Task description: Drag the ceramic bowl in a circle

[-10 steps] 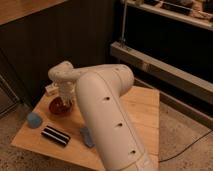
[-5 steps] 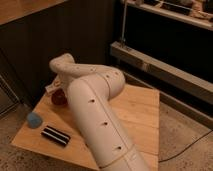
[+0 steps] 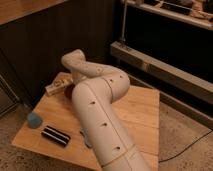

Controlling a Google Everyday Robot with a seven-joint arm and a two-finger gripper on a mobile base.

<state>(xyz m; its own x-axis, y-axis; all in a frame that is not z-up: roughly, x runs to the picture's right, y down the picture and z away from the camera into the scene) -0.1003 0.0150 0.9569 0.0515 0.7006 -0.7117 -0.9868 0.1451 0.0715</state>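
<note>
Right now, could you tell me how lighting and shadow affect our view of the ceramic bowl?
Camera view: dim, warm light; the pale arm catches most of it and covers nearly all the ceramic bowl, a dark red sliver in shadow; the gripper sits right above it.

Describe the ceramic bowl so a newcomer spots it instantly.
On the wooden table, follow the robot arm to the far-left corner; its gripper sits hidden behind it. The ceramic bowl is the dark red sliver beside the arm, unlike the blue round object nearer the front.
</note>
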